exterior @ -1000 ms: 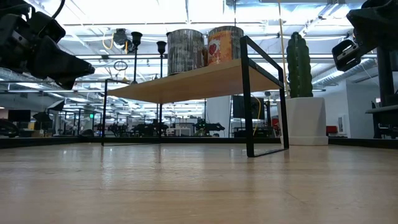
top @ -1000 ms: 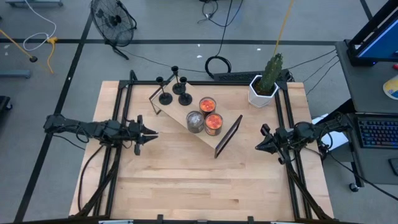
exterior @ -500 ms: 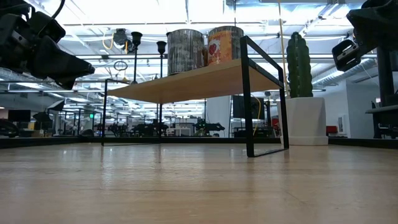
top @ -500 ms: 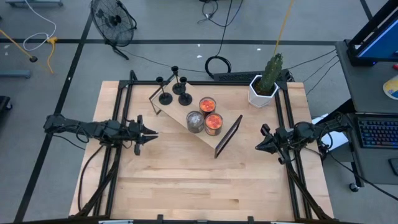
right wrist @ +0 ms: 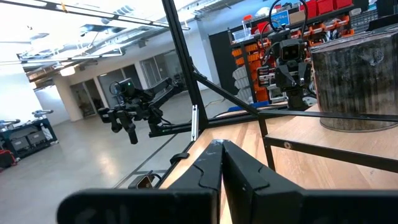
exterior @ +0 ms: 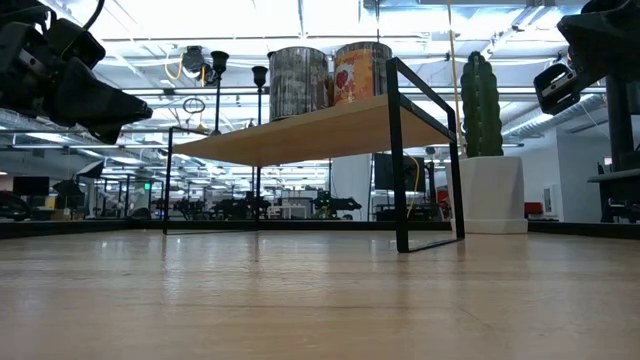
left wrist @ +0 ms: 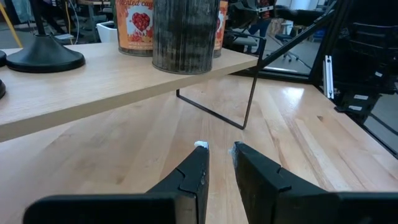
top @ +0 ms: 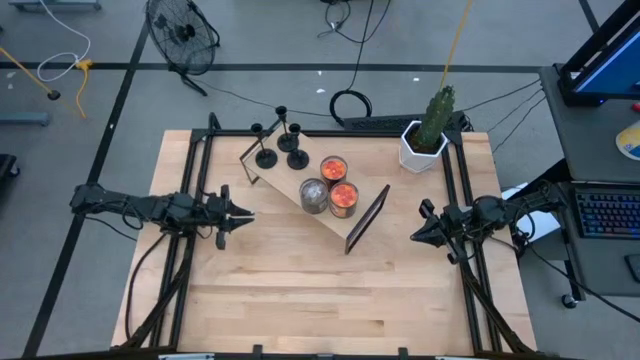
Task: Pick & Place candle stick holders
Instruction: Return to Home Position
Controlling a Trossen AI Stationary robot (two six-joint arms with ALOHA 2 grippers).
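Arms parked at either side of the bench (top: pixel 300 290), with the shelf (top: pixel 357 222) loaded between them.

The left claw (top: pixel 240 214) hangs over the left side of the bench, well clear of the shelf, its fingers a slim gap apart and pinching nothing, which looks like a resting pose rather than a reach. The three candle stick holders (top: pixel 266 157) stand upright on the shelf's left end: black metal, each with a flat disc foot and a thin stem. Grouped there, they leave the middle for three squat round candles (top: pixel 344 199), one grey and two orange. The shelf is a pale wood plank on thin black wire legs. Behind its right end stands a cactus (top: pixel 437 112) in a white pot. The right claw (top: pixel 420 228) waits by the right edge, fingers pressed together and empty.
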